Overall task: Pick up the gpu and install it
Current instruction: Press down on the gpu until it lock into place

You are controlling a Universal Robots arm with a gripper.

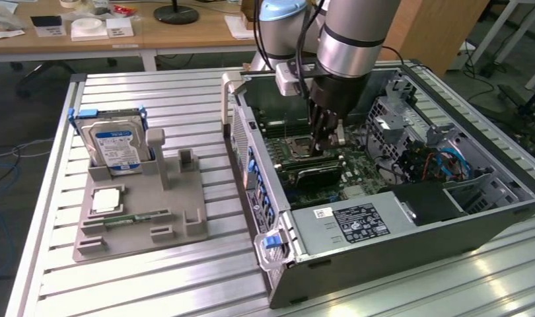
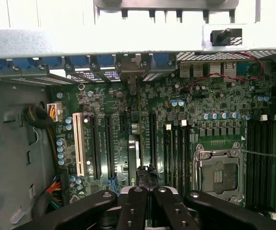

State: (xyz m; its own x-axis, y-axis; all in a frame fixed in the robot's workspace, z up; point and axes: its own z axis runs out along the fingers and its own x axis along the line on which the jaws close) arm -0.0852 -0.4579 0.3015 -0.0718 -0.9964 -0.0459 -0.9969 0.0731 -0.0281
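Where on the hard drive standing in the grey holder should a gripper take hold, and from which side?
Grip the hard drive near its free top edge, coming straight down from above and closing across its two broad faces. It stands upright with its lower part sunk in the grey holder, and blue rails cover its narrow sides.

Silver-grey tubular arm [image 1: 351, 39] with black bands, black cabling, dark hand [image 1: 325, 142] — black screwed linkages
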